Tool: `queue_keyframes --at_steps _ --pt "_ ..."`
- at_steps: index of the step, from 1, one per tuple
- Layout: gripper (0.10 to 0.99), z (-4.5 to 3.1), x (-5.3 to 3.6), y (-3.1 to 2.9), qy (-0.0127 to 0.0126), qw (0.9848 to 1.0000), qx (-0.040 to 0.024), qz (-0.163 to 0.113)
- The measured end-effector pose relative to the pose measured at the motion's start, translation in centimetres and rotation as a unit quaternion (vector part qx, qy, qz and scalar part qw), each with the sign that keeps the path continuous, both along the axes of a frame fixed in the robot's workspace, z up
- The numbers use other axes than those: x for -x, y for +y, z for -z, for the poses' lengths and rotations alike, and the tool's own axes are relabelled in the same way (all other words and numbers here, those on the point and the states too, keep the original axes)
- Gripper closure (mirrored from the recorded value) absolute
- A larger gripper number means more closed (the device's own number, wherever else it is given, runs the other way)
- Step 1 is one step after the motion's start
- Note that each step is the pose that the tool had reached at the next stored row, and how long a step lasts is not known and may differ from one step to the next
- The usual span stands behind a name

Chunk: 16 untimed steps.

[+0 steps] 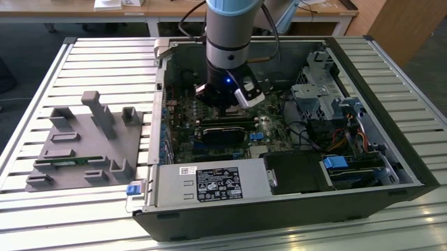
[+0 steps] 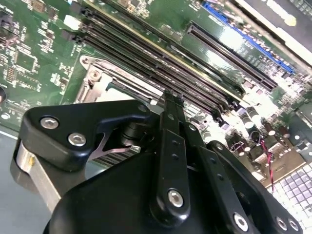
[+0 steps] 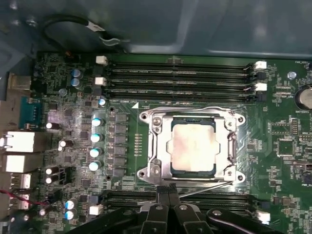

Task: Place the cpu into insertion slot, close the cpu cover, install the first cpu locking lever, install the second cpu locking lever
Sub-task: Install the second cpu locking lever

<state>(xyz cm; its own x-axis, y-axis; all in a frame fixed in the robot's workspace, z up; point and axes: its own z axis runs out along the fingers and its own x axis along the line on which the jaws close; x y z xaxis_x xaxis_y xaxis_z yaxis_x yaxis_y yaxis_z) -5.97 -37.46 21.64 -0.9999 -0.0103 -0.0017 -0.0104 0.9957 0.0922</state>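
The chip (image 3: 192,147) sits seated in its socket near the middle of the green circuit board (image 3: 73,97), and the cover (image 3: 192,117), a silvery frame with a square opening, lies flat down over it, so the chip's dull grey top shows through the opening. A thin lever (image 3: 204,182) runs as a straight wire along the cover's edge nearest the gripper (image 3: 168,189), its long axis at a slant to the memory slots (image 3: 180,73) on the far side of the socket. In the first wrist view the gripper's black fingertips are drawn together, nothing clamped between them, and their tips sit right at that wire, just touching or just above it; I cannot tell which.

In the exterior view the arm (image 1: 234,31) comes straight down into the open computer case (image 1: 391,172), wrist vertical, the gripper (image 1: 229,111) low over the board close to the case's back wall.
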Motion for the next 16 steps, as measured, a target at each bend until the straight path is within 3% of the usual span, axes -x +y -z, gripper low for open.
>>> queue_keyframes --at_steps 6,10,16 --pt "0.98 0.53 0.28 -0.02 0.0001 1.0 -0.0016 0.0" --pt "0.98 0.55 0.28 -0.35 0.0 1.0 -0.0053 0.0" --pt "0.98 0.54 0.66 -0.78 0.0 0.9999 -0.0168 0.0"
